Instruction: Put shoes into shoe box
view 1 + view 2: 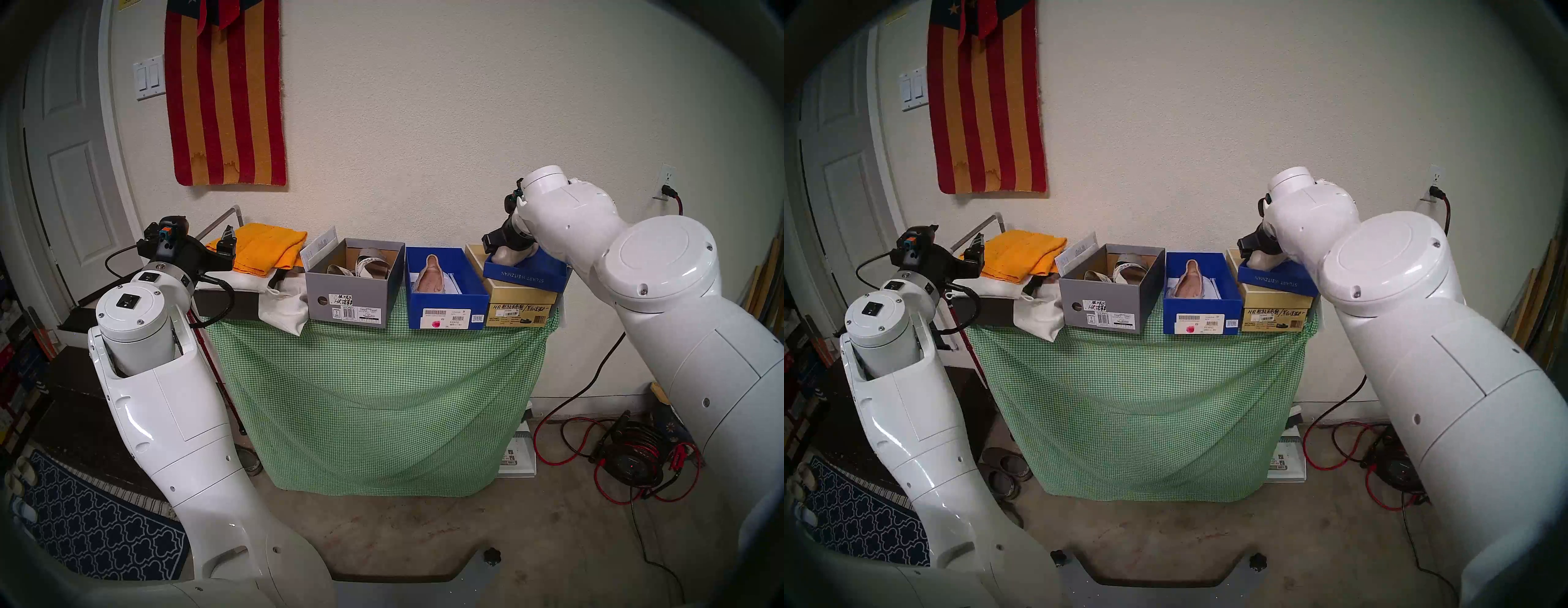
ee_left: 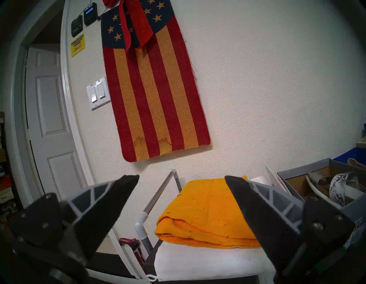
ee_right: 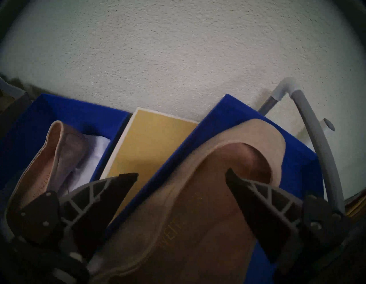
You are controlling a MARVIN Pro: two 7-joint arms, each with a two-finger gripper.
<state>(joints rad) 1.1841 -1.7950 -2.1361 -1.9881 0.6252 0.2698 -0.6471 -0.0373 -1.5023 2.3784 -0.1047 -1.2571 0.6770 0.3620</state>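
Green-clothed table (image 1: 382,382), beige flat (image 3: 198,208) in blue lid (image 3: 297,168), both arms' jaws wide, holding nothing.

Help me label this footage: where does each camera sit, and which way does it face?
Both head views: high, facing the wall and green-draped table; both arms show.
Left wrist: behind the open left gripper, facing the flag and orange towel.
Right wrist: behind the open right gripper, above a beige flat in a blue lid.
Shared: the grey box, sandals inside, in the head and left wrist views.
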